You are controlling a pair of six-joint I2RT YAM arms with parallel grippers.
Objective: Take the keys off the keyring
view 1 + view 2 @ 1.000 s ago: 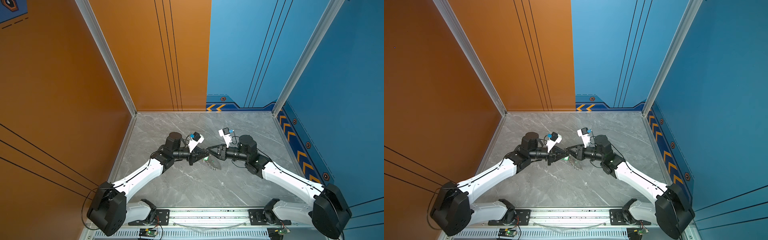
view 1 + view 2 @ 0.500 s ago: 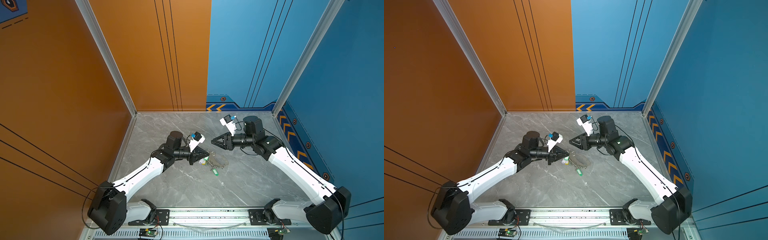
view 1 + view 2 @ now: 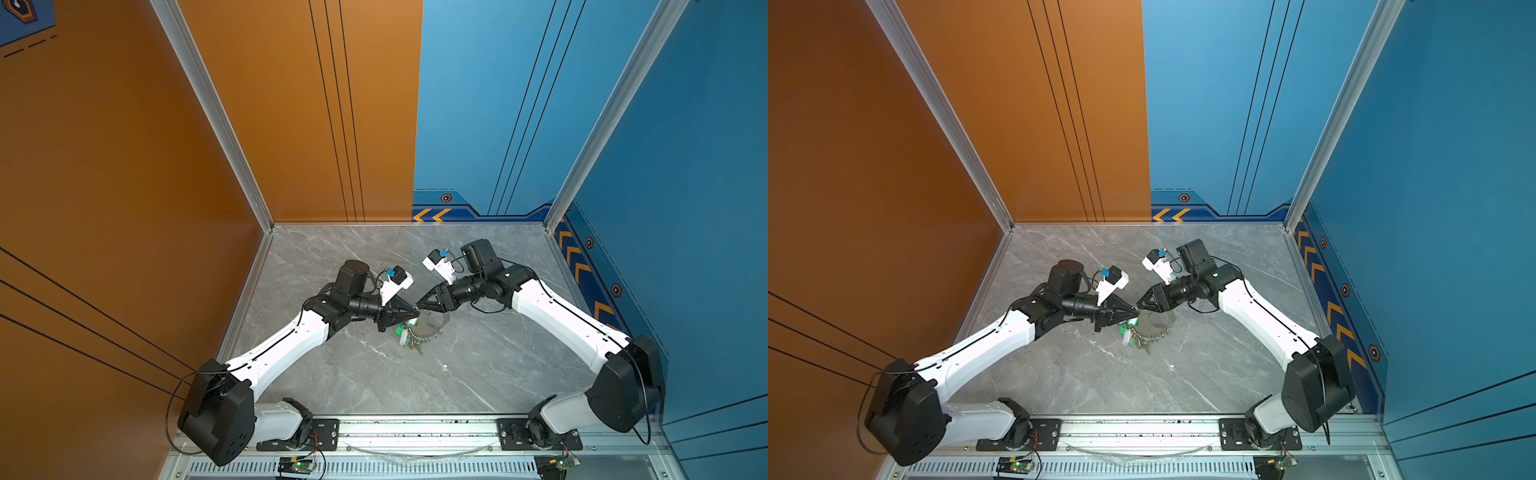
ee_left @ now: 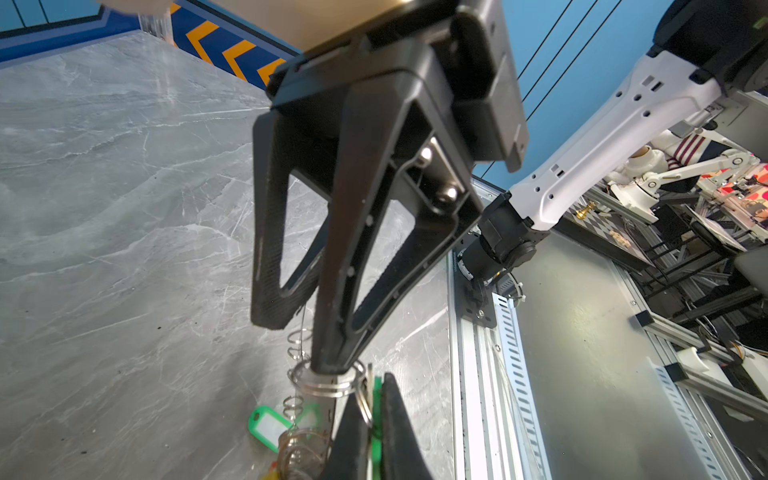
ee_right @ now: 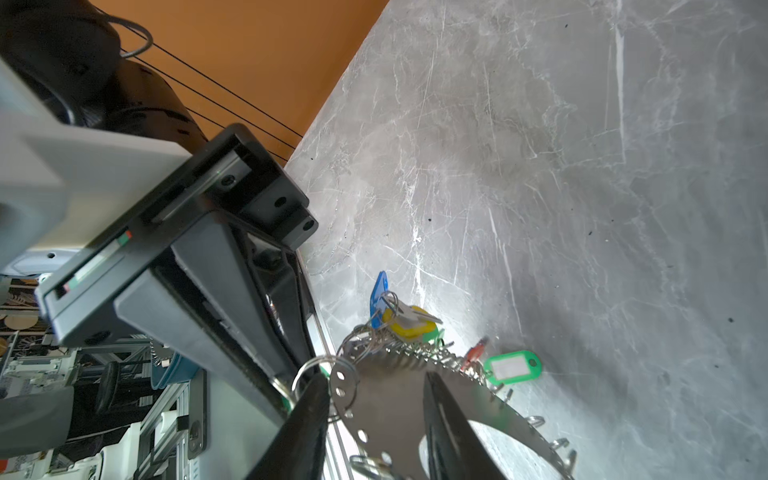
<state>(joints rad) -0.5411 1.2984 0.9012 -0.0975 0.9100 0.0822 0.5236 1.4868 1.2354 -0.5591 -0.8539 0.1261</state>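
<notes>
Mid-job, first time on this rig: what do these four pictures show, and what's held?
Two white robot arms with black two-finger grippers work over a grey marble table. Both top views look down on everything; each wrist view rides on an arm, looking along its fingers. The keyring, a flat metal plate fringed with small rings, sits between the gripper tips, keys with coloured tags bunched at its edge. The left gripper is shut on a green tag. The right gripper is open, fingers either side of the keyring.
</notes>
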